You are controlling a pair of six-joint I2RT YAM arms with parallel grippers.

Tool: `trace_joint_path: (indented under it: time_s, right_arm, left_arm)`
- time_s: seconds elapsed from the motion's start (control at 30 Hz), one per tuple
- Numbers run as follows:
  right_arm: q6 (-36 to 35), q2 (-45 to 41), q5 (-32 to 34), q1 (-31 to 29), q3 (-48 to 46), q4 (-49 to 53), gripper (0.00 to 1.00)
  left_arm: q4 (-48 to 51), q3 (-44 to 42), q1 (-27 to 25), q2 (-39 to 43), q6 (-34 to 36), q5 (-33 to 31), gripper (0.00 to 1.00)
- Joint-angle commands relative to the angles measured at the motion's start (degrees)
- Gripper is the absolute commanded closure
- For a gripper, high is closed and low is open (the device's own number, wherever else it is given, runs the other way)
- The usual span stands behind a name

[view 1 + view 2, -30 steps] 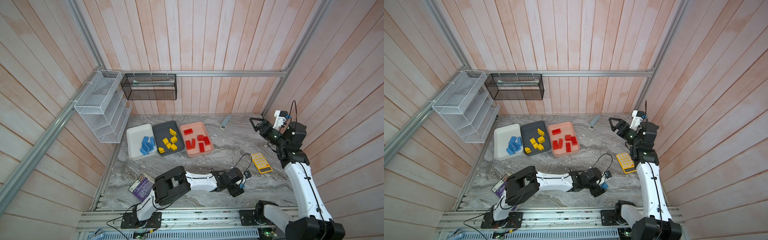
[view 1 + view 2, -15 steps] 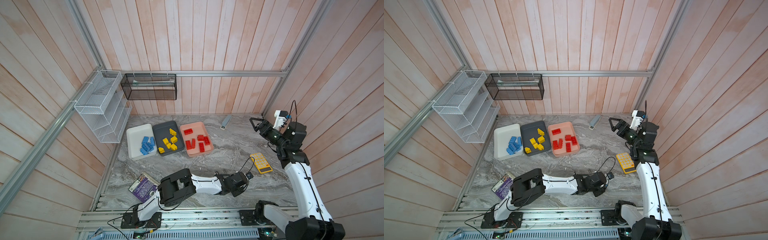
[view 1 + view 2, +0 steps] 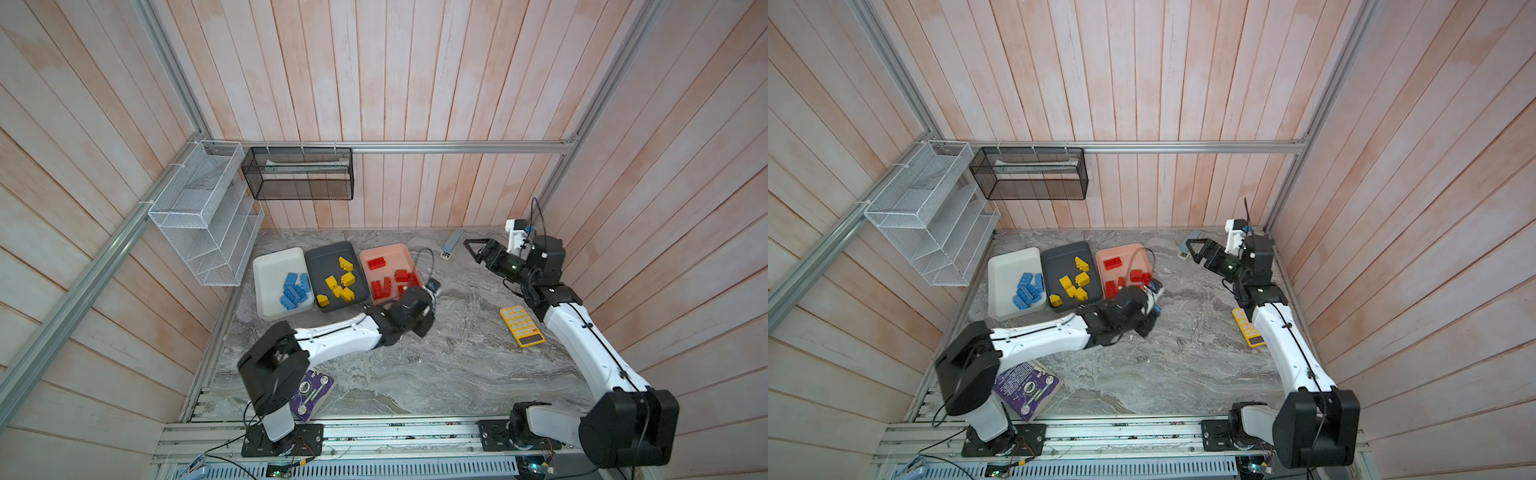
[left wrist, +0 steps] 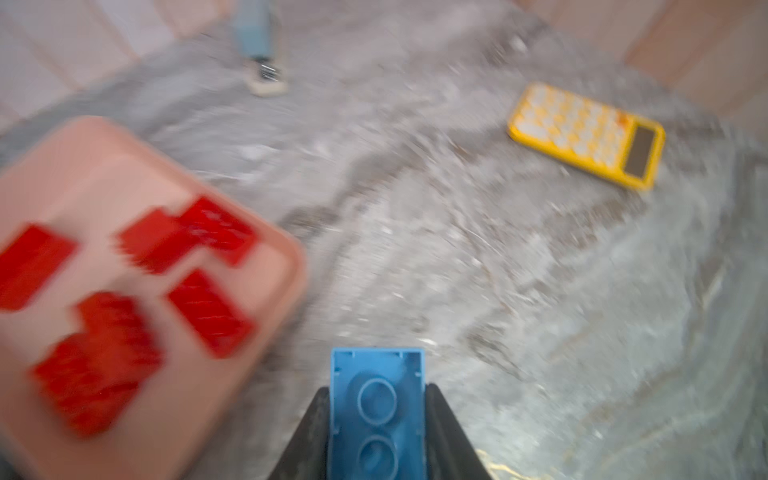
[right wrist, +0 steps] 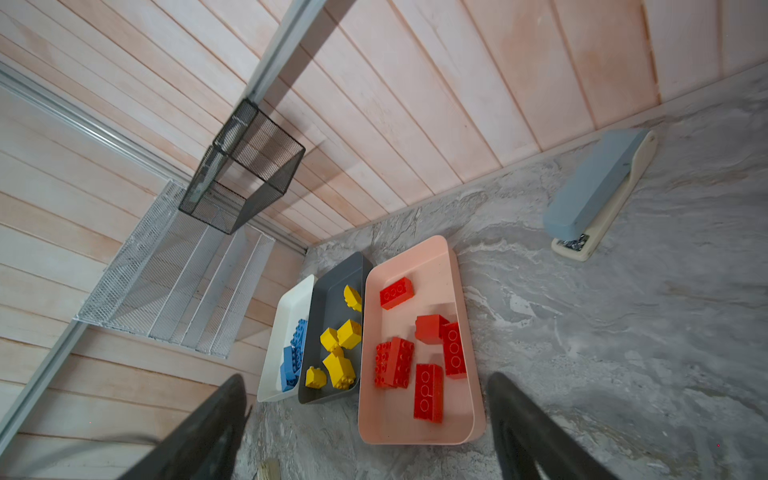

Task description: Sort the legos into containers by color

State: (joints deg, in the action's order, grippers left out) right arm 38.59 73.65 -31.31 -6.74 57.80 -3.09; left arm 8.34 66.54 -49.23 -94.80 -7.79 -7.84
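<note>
Left hand grips blue lego, long axis along fingers, hollow underside facing camera; right hand spread.

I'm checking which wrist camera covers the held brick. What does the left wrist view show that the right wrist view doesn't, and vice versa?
Only the left wrist view: the left gripper shut on a blue brick, and the yellow calculator.
Only the right wrist view: the open right gripper, the white tray with blue bricks, the dark grey tray with yellow bricks, the black mesh basket and the white wire rack.
Both: the pink tray holding red bricks, the stapler and the marble tabletop.
</note>
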Motion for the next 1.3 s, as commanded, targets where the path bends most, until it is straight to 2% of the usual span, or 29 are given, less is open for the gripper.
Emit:
trace_joint_path:
  time_s: [0.0, 0.1, 0.2, 0.37, 0.5, 0.73, 0.77, 0.83, 0.9, 1.03, 1.13, 1.2, 1.27]
  right_arm:
    - [-2.4, 4.6, 5.4, -7.2, 3.0, -5.7, 0.10]
    - [-3.9, 9.8, 8.4, -14.2, 4.9, -9.2, 0.10]
    - [-4.0, 15.2, 7.9, -19.0, 7.0, -13.0, 0.10]
    - [-6.3, 22.7, 6.6, -23.9, 11.7, -14.4, 0.10]
    - [-7.1, 24.8, 5.9, -24.5, 12.1, -15.8, 0.09]
    - [-10.6, 23.0, 9.4, -24.3, 12.1, -13.1, 0.00]
    - [-11.0, 22.4, 10.3, -24.1, 12.1, -12.5, 0.00]
    - [-12.0, 20.6, 12.5, -23.5, 11.8, -10.9, 0.00]
    - [-12.8, 17.8, 18.0, -22.5, 11.1, -8.5, 0.00]
    - [-19.5, 9.7, 32.5, -21.4, 4.5, -9.0, 0.00]
    - [-27.8, 1.2, 43.6, -19.6, -7.4, -16.9, 0.00]
    - [-31.8, -5.1, 50.8, -15.9, -17.9, -26.7, 0.00]
    - [-32.0, -8.6, 51.1, -11.3, -23.4, -29.1, 0.00]
  left_arm:
    - [5.1, -3.1, 11.1, 5.3, -3.9, -0.8, 0.72]
    - [6.9, -4.3, 21.4, 8.6, -5.5, -2.4, 0.72]
    - [8.4, -4.1, 30.5, 9.2, -8.1, -2.4, 0.71]
    - [8.3, -4.3, 41.9, 5.9, -11.7, -0.6, 0.71]
    - [8.1, -3.8, 47.4, 1.7, -13.7, -0.1, 0.70]
    - [11.0, 2.2, 50.5, -6.7, -12.9, -0.2, 0.64]
    - [10.9, 2.6, 50.5, -7.0, -12.7, -0.3, 0.61]
    - [11.1, 3.2, 50.7, -6.8, -12.2, -0.3, 0.46]
    - [11.3, 3.4, 50.7, -5.3, -12.0, 0.0, 0.30]
    - [11.0, 1.6, 50.7, 0.0, -12.0, -1.1, 0.15]
    - [8.5, -2.7, 50.7, 6.1, -11.4, -2.5, 0.11]
    - [3.1, -9.2, 50.8, 11.7, -10.3, -2.9, 0.09]
    - [-4.2, -17.1, 50.7, 17.0, -8.5, -1.9, 0.09]
